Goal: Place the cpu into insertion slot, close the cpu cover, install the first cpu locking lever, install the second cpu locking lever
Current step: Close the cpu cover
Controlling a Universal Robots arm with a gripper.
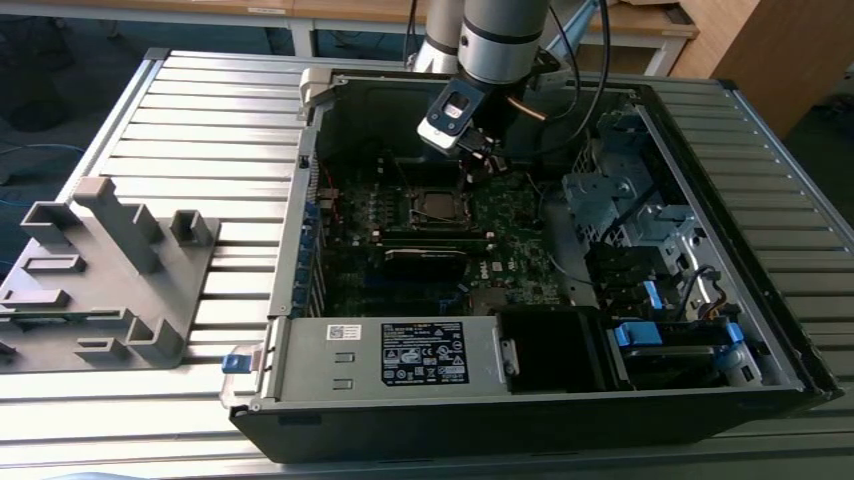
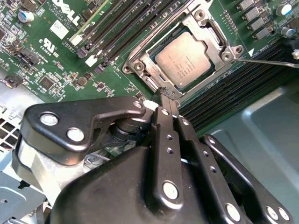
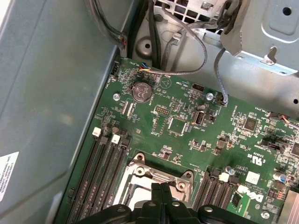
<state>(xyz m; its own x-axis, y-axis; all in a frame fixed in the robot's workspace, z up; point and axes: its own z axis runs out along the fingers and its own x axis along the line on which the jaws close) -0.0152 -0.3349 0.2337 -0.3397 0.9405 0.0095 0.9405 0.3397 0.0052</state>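
- Gripper (image 2: 167,93) has its fingers pressed together, gripping nothing, with the tip at the socket edge beside the cover (image 2: 145,57).
- Cpu (image 2: 184,58) lies flat in the socket, framed by the closed cover.
- Thin lever (image 2: 266,61) juts out past the cover's corner.

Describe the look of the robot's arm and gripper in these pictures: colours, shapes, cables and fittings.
The arm is a silver-grey cylinder with a black band. A white box with a dark face sits near its wrist, and black cables run beside it. The gripper is matte black, with narrow linked fingers and round silvery pins.
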